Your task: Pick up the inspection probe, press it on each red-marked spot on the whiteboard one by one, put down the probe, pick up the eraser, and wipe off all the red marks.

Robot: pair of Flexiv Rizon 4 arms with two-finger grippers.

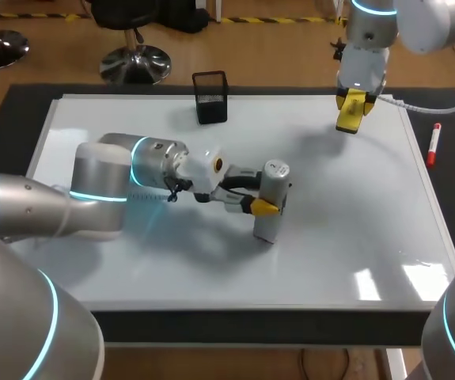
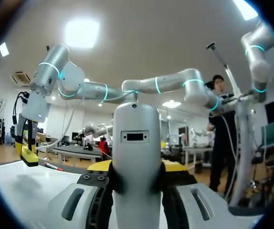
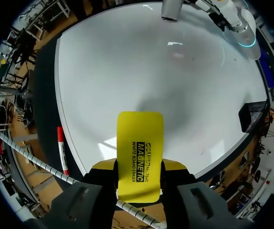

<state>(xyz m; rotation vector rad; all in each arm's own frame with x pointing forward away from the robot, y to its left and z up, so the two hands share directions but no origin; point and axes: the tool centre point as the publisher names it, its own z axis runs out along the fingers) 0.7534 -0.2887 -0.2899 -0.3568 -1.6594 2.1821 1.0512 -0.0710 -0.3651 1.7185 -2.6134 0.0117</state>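
Holding the probe [image 1: 274,178] upright at the centre of the head view, my left gripper [image 1: 267,204] is clamped on its sides, its foot held above the whiteboard [image 1: 346,229]. My right gripper [image 1: 352,99] grips the eraser [image 1: 350,117] above the board's upper right. I see no red marks, so I judge this is the set-down: keep the probe vertical, release only once it stands flat, then back straight off.

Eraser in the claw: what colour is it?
The eraser is yellow, best seen in the right wrist view.
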